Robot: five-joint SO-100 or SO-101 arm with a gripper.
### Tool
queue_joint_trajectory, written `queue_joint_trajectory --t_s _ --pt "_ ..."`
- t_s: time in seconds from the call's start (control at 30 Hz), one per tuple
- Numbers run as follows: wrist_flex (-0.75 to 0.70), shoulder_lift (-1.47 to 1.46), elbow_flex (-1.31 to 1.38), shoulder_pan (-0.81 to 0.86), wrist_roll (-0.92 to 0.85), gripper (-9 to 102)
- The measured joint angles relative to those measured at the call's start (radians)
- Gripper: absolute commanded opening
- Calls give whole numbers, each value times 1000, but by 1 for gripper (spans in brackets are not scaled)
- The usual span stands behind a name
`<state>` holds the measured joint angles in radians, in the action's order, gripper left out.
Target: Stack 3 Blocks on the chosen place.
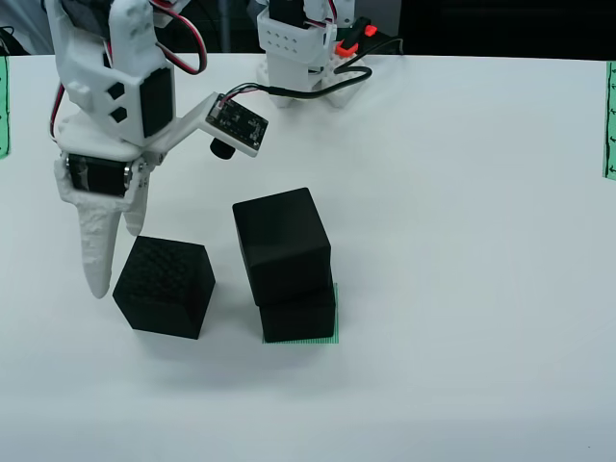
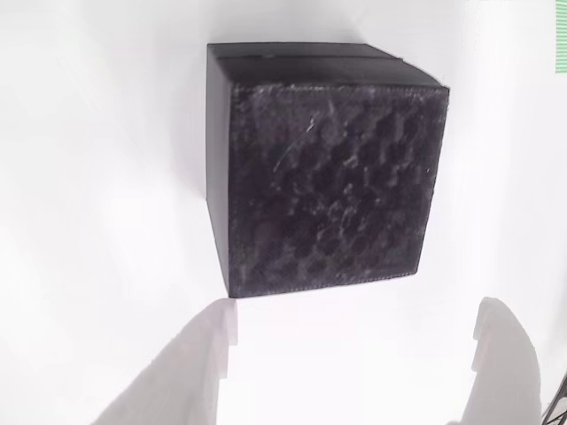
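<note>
A plain white worktop (image 1: 462, 192) is carrying everything, with a dark background behind its far edge. In the fixed front view, two smooth matte black cubes are sitting stacked, the lower cube (image 1: 298, 318) resting on the small green striped square (image 1: 334, 339) and the upper cube (image 1: 282, 241) lying slightly askew on it. Just left of the stack, a third matte black cube with a dotted, honeycomb-textured surface (image 1: 165, 286) (image 2: 332, 190) is standing on the worktop. The white two-finger end effector (image 1: 114, 252) (image 2: 354, 354) is hanging spread apart, empty, beside that cube. Narrow green strips (image 1: 609, 120) are lining the worktop's sides. No writing is readable.
</note>
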<state>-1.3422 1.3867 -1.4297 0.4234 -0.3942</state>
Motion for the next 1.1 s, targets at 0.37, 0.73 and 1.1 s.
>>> queue_joint_trajectory --t_s 0.37,0.73,1.1 --pt "-11 -58 12 -81 25 32" --pt "-12 -58 12 -103 38 32" --pt "-29 78 -86 -61 107 32"
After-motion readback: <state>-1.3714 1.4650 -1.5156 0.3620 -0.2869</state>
